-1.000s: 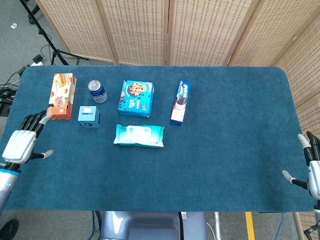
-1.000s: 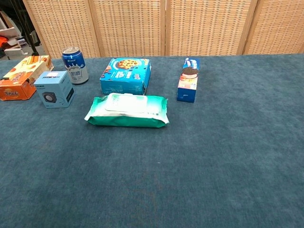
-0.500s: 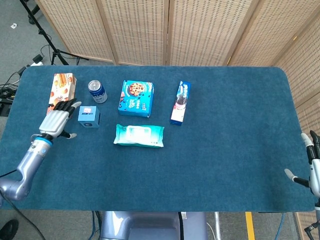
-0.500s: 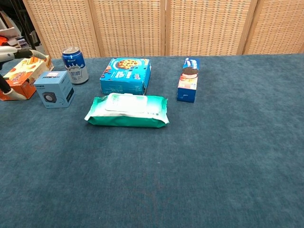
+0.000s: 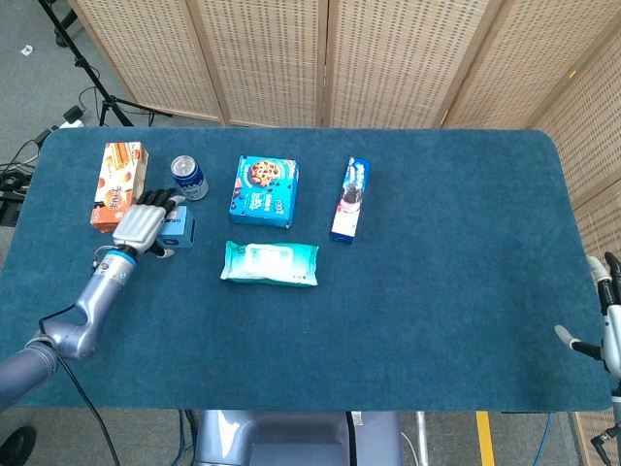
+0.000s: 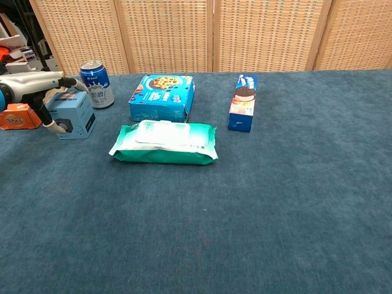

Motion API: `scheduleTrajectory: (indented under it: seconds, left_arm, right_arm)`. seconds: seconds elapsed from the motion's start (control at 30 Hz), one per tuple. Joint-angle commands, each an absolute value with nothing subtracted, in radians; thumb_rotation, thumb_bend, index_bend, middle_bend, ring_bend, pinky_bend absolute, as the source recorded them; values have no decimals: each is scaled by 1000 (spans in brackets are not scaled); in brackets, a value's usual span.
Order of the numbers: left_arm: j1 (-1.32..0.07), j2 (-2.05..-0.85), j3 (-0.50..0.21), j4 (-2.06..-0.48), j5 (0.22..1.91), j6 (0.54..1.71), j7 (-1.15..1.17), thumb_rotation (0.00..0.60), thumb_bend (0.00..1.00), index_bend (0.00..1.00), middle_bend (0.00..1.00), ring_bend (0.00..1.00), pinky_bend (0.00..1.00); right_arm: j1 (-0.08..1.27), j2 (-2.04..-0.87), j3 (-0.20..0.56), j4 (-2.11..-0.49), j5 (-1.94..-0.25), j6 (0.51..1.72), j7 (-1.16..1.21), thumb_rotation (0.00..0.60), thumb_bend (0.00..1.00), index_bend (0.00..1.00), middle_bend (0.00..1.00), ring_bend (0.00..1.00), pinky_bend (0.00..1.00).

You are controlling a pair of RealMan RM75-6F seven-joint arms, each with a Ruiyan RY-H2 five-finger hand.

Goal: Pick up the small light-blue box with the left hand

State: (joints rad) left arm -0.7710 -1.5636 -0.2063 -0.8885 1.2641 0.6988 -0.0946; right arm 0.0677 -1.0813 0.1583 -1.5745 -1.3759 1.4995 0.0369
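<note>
One robot hand point(image 5: 144, 224) (left), over light-blue box point(image 6: 75, 114)

A lab or studio setup: a blue-carpeted table point(image 5: 437, 291) backed by woven folding screens point(image 5: 388, 58), with a tripod point(image 5: 82, 68) and cables point(image 5: 15, 180) on the floor.

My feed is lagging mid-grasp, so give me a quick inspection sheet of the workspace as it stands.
Surface: dark blue carpeted table.
Job's things: small light-blue cardboard box stands upright, near the left edge.
Clutter: orange snack box, blue drink can, blue cookie box, slim blue biscuit pack, green wipes pack.
Hands: left hand over the light-blue box, fingers behind it, thumb in front; firm grip cannot be told. Right hand at the right table edge, fingers apart, holding nothing.
Cables: floor cables left of table.
Surroundings: woven folding screens.
</note>
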Motion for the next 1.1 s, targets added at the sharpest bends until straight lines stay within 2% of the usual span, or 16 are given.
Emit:
scheduleTrajectory:
  seconds: [0.03,0.13,0.3,0.37,0.5,0.6,0.83,1.03,1.1]
  left_arm:
    - [-772,-1574,-201,-877,1282,726,-114,600,73,394,453,354,285]
    - [-756,-1548,-196,-915,1295,761,-142,600,128,436,482,381,300]
    - [-714,-1438,-188,-1070,1342,859,-174,600,133,445,482,382,301]
    - [-681,-1363,-177,-1174,1362,907,-173,600,133,444,482,382,301]
    - [-627,-1233,-146,-1360,1341,925,-105,600,131,440,482,382,301]
    - [-573,-1173,-121,-1482,1310,962,-57,600,132,440,482,381,301]
    - [-514,-1148,-72,-1579,1275,998,29,600,135,440,482,381,301]
    - [-492,-1197,-42,-1565,1232,982,70,600,138,439,482,381,301]
    - [-497,-1202,-33,-1560,1232,958,72,600,124,436,442,369,301]
  right_arm:
    - [67,-1081,159,-1576,-1373,1499,36,600,0,0,0,0,0]
    - [63,-1080,158,-1581,-1382,1509,48,600,0,0,0,0,0]
    - [61,-1078,158,-1582,-1381,1509,56,600,0,0,0,0,0]
    - [59,-1077,157,-1584,-1385,1512,58,600,0,0,0,0,0]
    - [58,-1074,155,-1588,-1392,1516,62,600,0,0,0,0,0]
    - [57,-1071,154,-1591,-1395,1516,68,600,0,0,0,0,0]
    - [56,-1066,151,-1593,-1403,1517,81,600,0,0,0,0,0]
    - [52,-1057,152,-1595,-1401,1517,101,600,0,0,0,0,0]
    - [52,-1054,152,-1596,-1400,1516,105,600,0,0,0,0,0]
